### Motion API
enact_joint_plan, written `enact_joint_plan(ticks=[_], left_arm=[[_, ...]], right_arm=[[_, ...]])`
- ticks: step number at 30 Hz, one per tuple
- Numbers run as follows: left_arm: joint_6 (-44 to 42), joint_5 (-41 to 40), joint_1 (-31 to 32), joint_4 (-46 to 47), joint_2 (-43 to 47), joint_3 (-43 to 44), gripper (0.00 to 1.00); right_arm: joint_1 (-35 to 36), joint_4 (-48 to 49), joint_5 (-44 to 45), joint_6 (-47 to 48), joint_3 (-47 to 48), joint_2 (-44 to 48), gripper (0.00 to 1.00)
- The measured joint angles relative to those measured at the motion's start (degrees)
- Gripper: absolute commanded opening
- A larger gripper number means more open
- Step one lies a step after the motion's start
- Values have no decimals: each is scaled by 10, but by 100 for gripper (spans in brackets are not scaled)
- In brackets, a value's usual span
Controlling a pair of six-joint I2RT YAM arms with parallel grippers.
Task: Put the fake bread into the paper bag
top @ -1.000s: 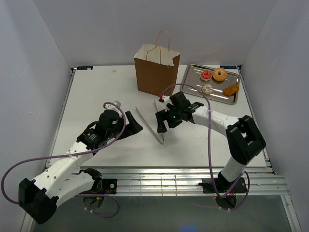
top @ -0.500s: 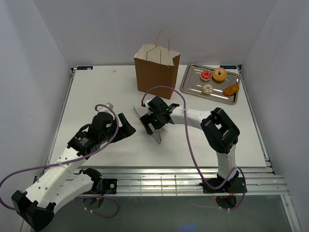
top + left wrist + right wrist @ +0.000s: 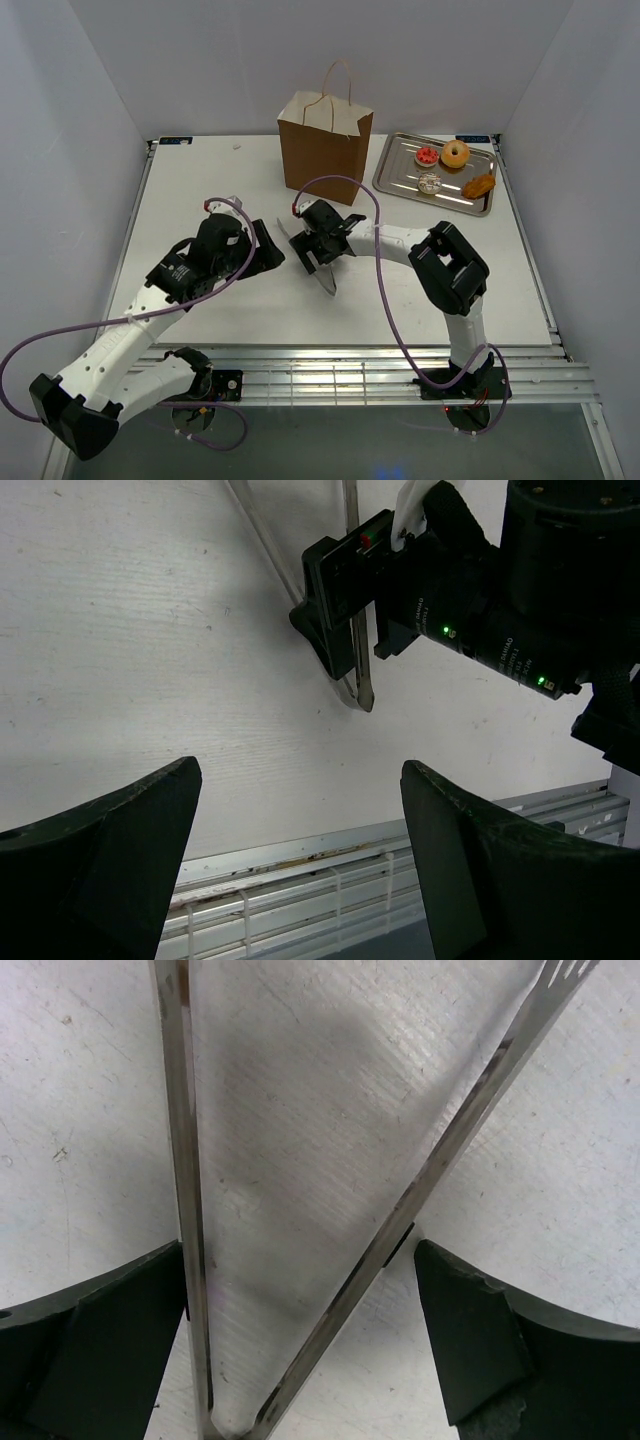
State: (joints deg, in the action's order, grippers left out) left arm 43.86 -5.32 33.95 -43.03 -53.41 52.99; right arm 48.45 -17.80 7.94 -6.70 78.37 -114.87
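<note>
A white table (image 3: 200, 190) sits between white walls. The paper bag (image 3: 324, 155) stands upright at the middle of its far edge. Both grippers are spread at mid-table: the right gripper (image 3: 319, 249) straddles the tongs (image 3: 328, 283), and the left gripper (image 3: 271, 251) is empty just beside them. The fake bread (image 3: 455, 153) lies on a tray (image 3: 400, 160) at the far right corner.

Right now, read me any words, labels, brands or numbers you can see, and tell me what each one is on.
None can be read.
The bag is plain brown, no print showing.
The right hand carries only small lights, no letters.
The blue strips at the far edge are too small to read.
</note>
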Motion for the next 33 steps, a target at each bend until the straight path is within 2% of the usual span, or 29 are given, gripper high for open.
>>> enact_joint_plan(ticks=[5, 9, 15, 24, 33], left_arm=[[-12, 0, 0, 0, -16, 23, 92], [-23, 0, -2, -3, -29, 47, 91], [-41, 0, -10, -5, -86, 128, 92], [-61, 16, -33, -4, -155, 236, 91], [-62, 54, -42, 0, -219, 325, 87]], right_arm=[[0, 12, 5, -4, 7, -7, 66], [-1, 14, 7, -5, 7, -7, 61], [-22, 3, -29, -15, -5, 22, 60], [-77, -60, -111, -54, -49, 203, 60], [-194, -130, -198, -104, -125, 337, 59]])
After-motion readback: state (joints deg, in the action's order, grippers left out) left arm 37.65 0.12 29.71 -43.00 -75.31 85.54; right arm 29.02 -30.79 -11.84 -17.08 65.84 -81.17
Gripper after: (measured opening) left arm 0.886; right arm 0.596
